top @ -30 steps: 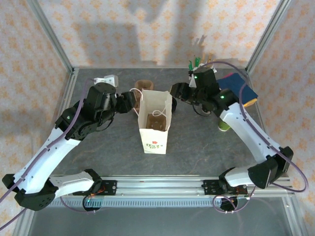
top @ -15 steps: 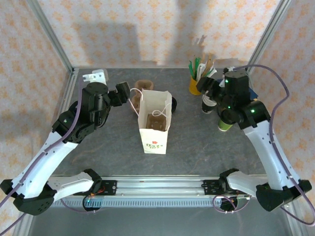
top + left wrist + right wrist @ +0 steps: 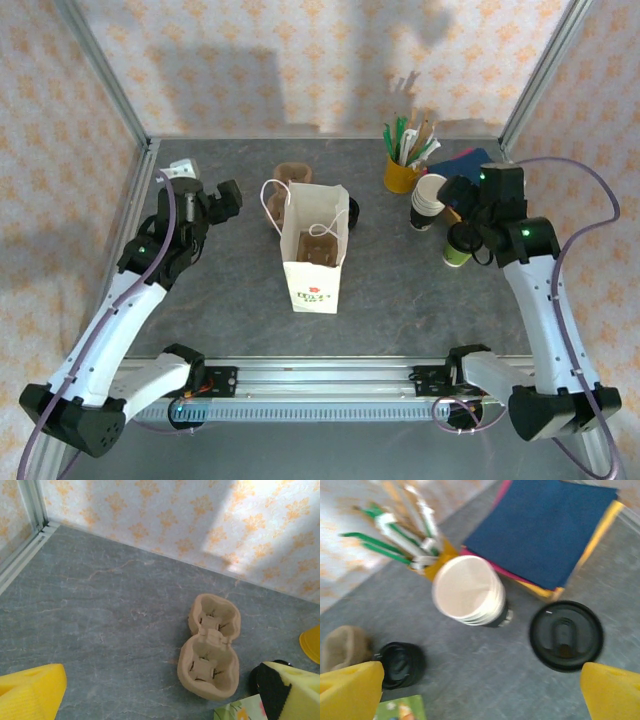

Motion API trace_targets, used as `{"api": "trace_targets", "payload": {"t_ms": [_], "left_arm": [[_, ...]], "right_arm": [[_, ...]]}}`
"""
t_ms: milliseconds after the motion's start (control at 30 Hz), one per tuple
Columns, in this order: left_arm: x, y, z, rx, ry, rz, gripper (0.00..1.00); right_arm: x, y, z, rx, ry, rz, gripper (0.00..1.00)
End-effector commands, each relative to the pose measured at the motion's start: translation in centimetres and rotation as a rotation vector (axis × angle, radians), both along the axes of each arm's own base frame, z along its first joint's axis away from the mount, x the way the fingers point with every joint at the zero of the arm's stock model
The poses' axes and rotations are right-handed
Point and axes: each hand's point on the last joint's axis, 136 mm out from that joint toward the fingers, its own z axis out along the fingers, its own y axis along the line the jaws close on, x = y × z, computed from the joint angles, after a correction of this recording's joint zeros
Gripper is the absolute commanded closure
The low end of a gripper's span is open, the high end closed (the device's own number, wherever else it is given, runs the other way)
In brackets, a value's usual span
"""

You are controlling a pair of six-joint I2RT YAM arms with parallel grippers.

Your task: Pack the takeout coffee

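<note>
The takeout coffee, a green cup with a round black lid, stands on the table at the right, in front of the stack of white cups. My right gripper hovers above and just behind it, open and empty, with its yellow fingertips wide apart. The paper bag stands open in the middle with a brown carrier inside. To the left of the bag my left gripper is also open and empty, its fingertips spread over bare table.
A brown pulp cup carrier lies behind the bag. A stack of black lids sits right of the bag. White lidless cups, a yellow cup of sticks and straws and blue napkins crowd the back right.
Both arms have drawn back from the bag, the left one leftward and the right one rightward. Both grippers have opened wider. The bag has not moved.
</note>
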Motion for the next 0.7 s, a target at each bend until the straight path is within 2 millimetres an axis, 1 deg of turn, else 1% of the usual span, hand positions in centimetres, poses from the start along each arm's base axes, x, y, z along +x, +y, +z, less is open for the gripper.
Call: {"api": "trace_targets", "payload": {"t_ms": [0,67,167,267,400,667], "left_arm": [[0.3,-0.2,0.3,-0.01,-0.047,-0.036,0.01],[0.4,0.0,-0.5,-0.006,-0.031,-0.035,0.01],[0.5,-0.2,-1.1,-0.008,-0.02,-0.051,0.01],[0.5,-0.2,-0.9,-0.002,-0.033,-0.061,0.01],[0.4,-0.2,-1.0,0.011,-0.032,-0.07,0.01],[0.4,-0.5,-2.1,0.018,-0.021,-0.09,0.01]], "right_arm": [[-1.4,-2.2,-2.9,-0.003,0.085,-0.073,0.0],[-1.7,-2.8,-4.2,0.003,0.122,-0.086,0.0],[-2.1,-3.7,-6.1,0.012,0.19,-0.101,0.0],[-1.9,-3.4,-7.6,0.051,0.238,-0.063,0.02],[-1.3,-2.9,-8.8,0.058,0.3,-0.007,0.05],[-0.7,-3.6,-10.8,0.004,0.408,0.017,0.09]]}}
